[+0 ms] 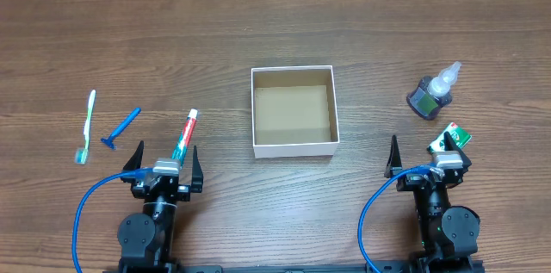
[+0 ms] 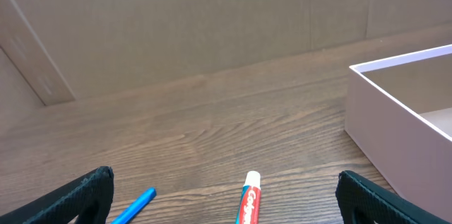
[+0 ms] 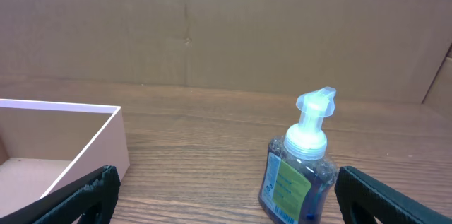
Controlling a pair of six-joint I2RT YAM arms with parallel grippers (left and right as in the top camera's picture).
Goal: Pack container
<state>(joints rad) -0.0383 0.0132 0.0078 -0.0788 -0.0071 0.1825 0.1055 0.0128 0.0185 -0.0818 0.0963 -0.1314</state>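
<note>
The container (image 1: 294,147), a square white box with a brown inside, sits empty at the table's middle; its wall shows in the left wrist view (image 2: 395,118) and the right wrist view (image 3: 70,146). My left gripper (image 1: 166,159) is open and empty near the front edge, just in front of a red-and-white toothpaste tube (image 1: 185,134) (image 2: 248,199). My right gripper (image 1: 428,154) is open and empty at the front right, with a green packet (image 1: 451,139) under it. A dark soap bottle with a clear nozzle (image 1: 432,92) (image 3: 296,164) stands beyond it.
A white-and-green toothbrush (image 1: 87,125) and a blue razor (image 1: 120,127) (image 2: 134,206) lie at the left. A cardboard wall (image 2: 212,19) stands behind the table.
</note>
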